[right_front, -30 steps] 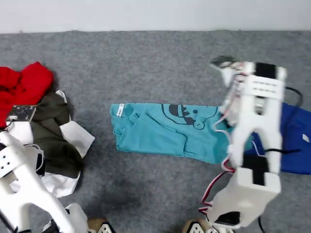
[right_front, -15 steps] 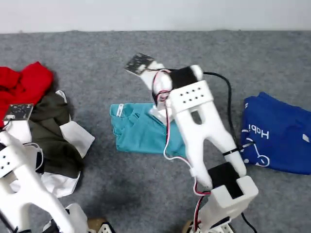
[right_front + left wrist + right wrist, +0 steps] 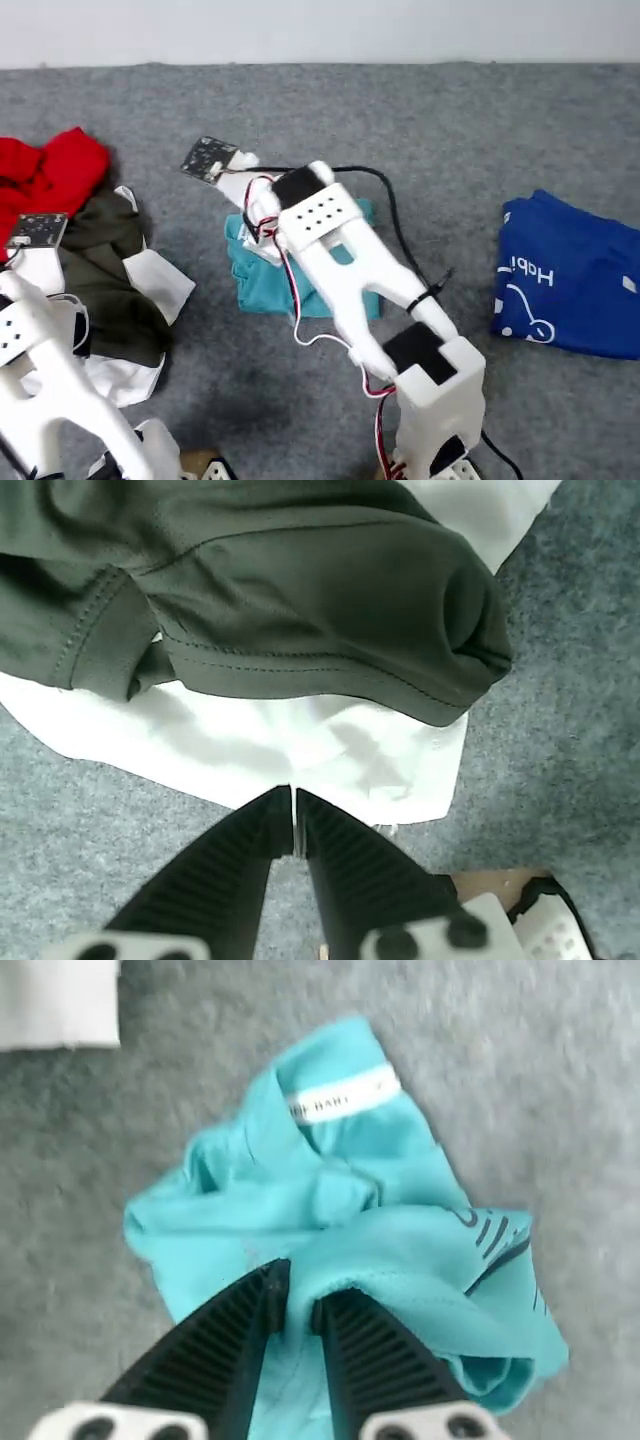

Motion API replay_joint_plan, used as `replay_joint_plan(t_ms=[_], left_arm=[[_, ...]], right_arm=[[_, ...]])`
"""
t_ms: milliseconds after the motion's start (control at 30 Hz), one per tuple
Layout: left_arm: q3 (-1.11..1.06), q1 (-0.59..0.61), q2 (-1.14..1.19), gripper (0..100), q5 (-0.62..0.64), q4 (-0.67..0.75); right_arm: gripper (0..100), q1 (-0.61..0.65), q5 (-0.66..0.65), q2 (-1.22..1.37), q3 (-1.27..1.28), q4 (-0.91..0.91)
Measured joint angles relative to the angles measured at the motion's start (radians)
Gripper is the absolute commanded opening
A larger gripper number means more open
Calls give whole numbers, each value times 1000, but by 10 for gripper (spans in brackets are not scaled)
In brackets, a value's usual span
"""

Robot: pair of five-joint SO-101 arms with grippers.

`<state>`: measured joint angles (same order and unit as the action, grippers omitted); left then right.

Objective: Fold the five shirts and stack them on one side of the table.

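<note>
Running back, the grey, seemingly carpeted table [image 3: 480, 130] meets a pale wall [image 3: 320, 30].

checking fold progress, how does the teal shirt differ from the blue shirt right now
The teal cotton shirt is pinched in the right gripper; the dark blue cotton shirt lies untouched. The teal shirt sits mid-table; the blue shirt lies off to the right side. The teal shirt is bunched and uneven; the blue shirt lies flatter. Both rest on the grey table cover and bear a print.
</note>
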<state>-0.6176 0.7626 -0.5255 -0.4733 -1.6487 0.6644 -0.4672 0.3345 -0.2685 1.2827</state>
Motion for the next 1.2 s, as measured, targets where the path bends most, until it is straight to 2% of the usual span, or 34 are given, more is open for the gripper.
replay_joint_plan(t_ms=[100,233,300,433,567,633,700,800,967,1100,1200], left_arm=[[-17,0,0,15,0,0],[-54,0,0,15,0,0],[-71,0,0,15,0,0],[-87,0,0,15,0,21],[-87,0,0,15,0,26],[-87,0,0,15,0,26],[-87,0,0,15,0,31],[-87,0,0,15,0,31],[-87,0,0,15,0,31],[-87,0,0,15,0,31],[-87,0,0,15,0,31]], right_arm=[[54,20,0,12,0,-55],[247,28,28,29,0,-127],[308,31,54,31,0,-152],[246,44,95,31,-43,-137],[75,41,91,31,-172,-23],[2,17,48,31,-206,34],[27,-20,-6,37,-218,74],[10,-87,-66,97,-218,110],[9,-189,-130,267,-218,80],[9,-170,-137,367,-264,58],[9,-91,-137,377,-318,106]])
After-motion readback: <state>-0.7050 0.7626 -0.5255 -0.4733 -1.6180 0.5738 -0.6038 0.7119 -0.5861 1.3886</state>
